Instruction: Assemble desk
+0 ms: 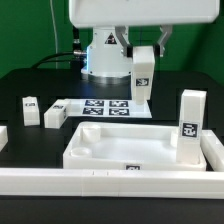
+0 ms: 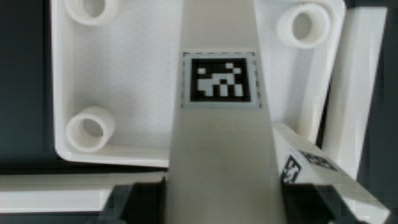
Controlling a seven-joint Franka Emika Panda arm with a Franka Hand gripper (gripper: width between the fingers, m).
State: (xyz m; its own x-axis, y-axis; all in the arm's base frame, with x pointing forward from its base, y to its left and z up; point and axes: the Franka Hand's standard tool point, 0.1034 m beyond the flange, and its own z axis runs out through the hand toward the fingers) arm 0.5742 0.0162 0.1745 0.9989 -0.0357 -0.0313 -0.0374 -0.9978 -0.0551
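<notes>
My gripper (image 1: 144,58) is shut on a white block leg (image 1: 143,78) and holds it upright in the air, above the marker board and behind the tabletop. In the wrist view this leg (image 2: 217,110) runs out from between the jaws, with its black-and-white tag facing the camera. Under it lies the white tray-like tabletop (image 2: 125,70), open side up, with a round socket (image 2: 86,125) in its corner. Another leg (image 1: 190,125) stands upright in the tabletop's (image 1: 100,150) corner at the exterior view's right. Two loose legs (image 1: 30,108) (image 1: 52,117) lie on the table at the left.
The marker board (image 1: 100,107) lies flat behind the tabletop, below the held leg. Long white border rails run along the front (image 1: 90,185) and the right side (image 1: 214,152). The robot's base (image 1: 100,55) stands at the back.
</notes>
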